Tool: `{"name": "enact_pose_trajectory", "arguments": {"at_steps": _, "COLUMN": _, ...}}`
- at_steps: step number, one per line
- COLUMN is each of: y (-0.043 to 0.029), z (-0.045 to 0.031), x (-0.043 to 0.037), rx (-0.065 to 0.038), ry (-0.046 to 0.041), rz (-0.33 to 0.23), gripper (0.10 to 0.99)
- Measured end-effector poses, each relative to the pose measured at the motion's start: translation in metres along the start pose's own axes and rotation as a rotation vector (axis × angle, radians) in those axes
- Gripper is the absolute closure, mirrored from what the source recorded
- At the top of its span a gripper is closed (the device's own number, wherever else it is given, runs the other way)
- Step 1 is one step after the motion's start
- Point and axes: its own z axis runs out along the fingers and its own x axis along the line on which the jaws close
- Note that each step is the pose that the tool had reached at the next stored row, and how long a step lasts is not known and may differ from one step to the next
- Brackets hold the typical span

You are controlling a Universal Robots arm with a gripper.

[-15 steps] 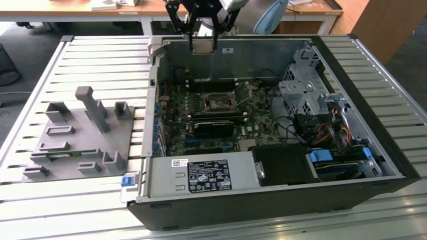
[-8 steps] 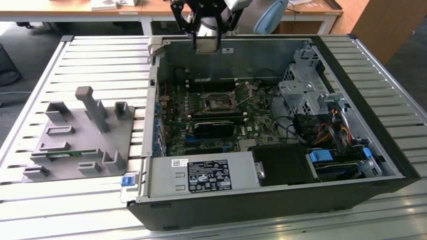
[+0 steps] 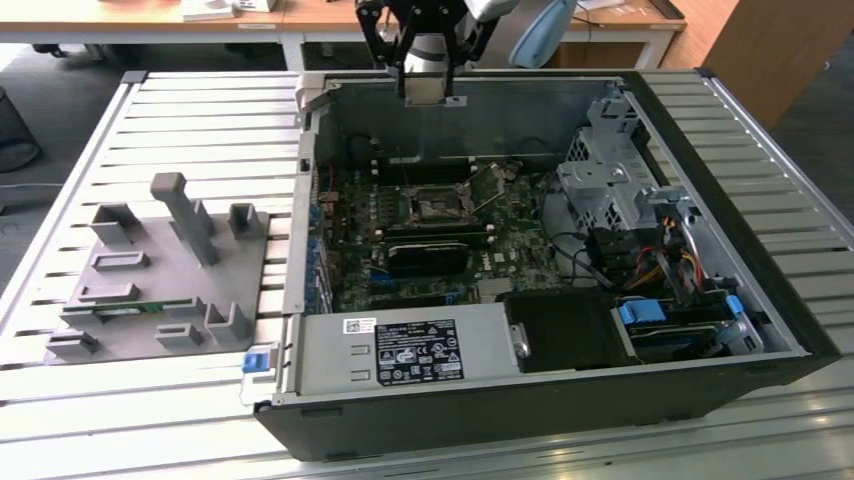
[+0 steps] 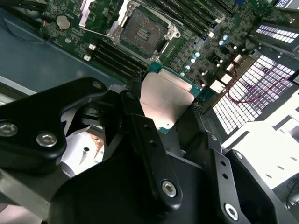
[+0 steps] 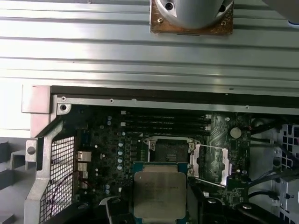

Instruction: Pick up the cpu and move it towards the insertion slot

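Gripper carrying the chip above the open case, socket lying below and ahead of it.

The black-fingered gripper is clamping the flat square cpu with its silvery metal top and green rim by two opposite edges, jaws closed on it, holding it in the air over the open black computer case. The square insertion slot, dark-centred and framed in silvery metal, is sitting uncovered on the green motherboard, apart from the chip: in the first wrist view the cpu is hanging just beside the socket, partly overlapping its near edge.
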Motion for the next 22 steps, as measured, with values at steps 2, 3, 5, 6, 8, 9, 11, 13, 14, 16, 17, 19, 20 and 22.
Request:
{"name": "enact_pose_trajectory", "arguments": {"at_steps": 2, "y": 0.0000, "z": 0.0001, "x": -0.0046, "rx": 0.000, "ry": -0.0005, "rz": 0.000, "gripper": 0.545}}
{"name": "enact_pose_trajectory", "arguments": {"at_steps": 3, "y": -0.0001, "z": 0.0001, "x": -0.0068, "rx": 0.000, "ry": -0.0009, "rz": 0.000, "gripper": 0.545}}
{"name": "enact_pose_trajectory", "arguments": {"at_steps": 5, "y": -0.0002, "z": 0.0002, "x": -0.0113, "rx": 0.000, "ry": -0.0014, "rz": 0.000, "gripper": 0.545}}
{"name": "enact_pose_trajectory", "arguments": {"at_steps": 6, "y": -0.0002, "z": 0.0003, "x": -0.0132, "rx": 0.000, "ry": -0.0018, "rz": 0.000, "gripper": 0.545}}
{"name": "enact_pose_trajectory", "arguments": {"at_steps": 8, "y": -0.0003, "z": 0.0004, "x": -0.0172, "rx": 0.000, "ry": -0.0024, "rz": 0.000, "gripper": 0.545}}
{"name": "enact_pose_trajectory", "arguments": {"at_steps": 9, "y": -0.0003, "z": 0.0004, "x": -0.0193, "rx": 0.000, "ry": -0.0028, "rz": 0.000, "gripper": 0.545}}
{"name": "enact_pose_trajectory", "arguments": {"at_steps": 11, "y": -0.0004, "z": 0.0006, "x": -0.0230, "rx": 0.000, "ry": -0.0036, "rz": 0.000, "gripper": 0.545}}
{"name": "enact_pose_trajectory", "arguments": {"at_steps": 13, "y": -0.0005, "z": 0.0008, "x": -0.0267, "rx": 0.000, "ry": -0.0043, "rz": 0.000, "gripper": 0.545}}
{"name": "enact_pose_trajectory", "arguments": {"at_steps": 14, "y": -0.0005, "z": 0.0009, "x": -0.0283, "rx": 0.000, "ry": -0.0048, "rz": 0.000, "gripper": 0.545}}
{"name": "enact_pose_trajectory", "arguments": {"at_steps": 16, "y": -0.0006, "z": 0.0011, "x": -0.0315, "rx": 0.000, "ry": -0.0055, "rz": 0.000, "gripper": 0.545}}
{"name": "enact_pose_trajectory", "arguments": {"at_steps": 17, "y": -0.0006, "z": 0.0011, "x": -0.0330, "rx": 0.000, "ry": -0.0059, "rz": 0.000, "gripper": 0.545}}
{"name": "enact_pose_trajectory", "arguments": {"at_steps": 19, "y": -0.0007, "z": 0.0012, "x": -0.0345, "rx": 0.000, "ry": -0.0063, "rz": 0.000, "gripper": 0.545}}
{"name": "enact_pose_trajectory", "arguments": {"at_steps": 20, "y": -0.0007, "z": 0.0012, "x": -0.0350, "rx": 0.000, "ry": -0.0064, "rz": 0.001, "gripper": 0.545}}
{"name": "enact_pose_trajectory", "arguments": {"at_steps": 22, "y": -0.0007, "z": 0.0012, "x": -0.0359, "rx": 0.001, "ry": -0.0063, "rz": 0.002, "gripper": 0.545}}
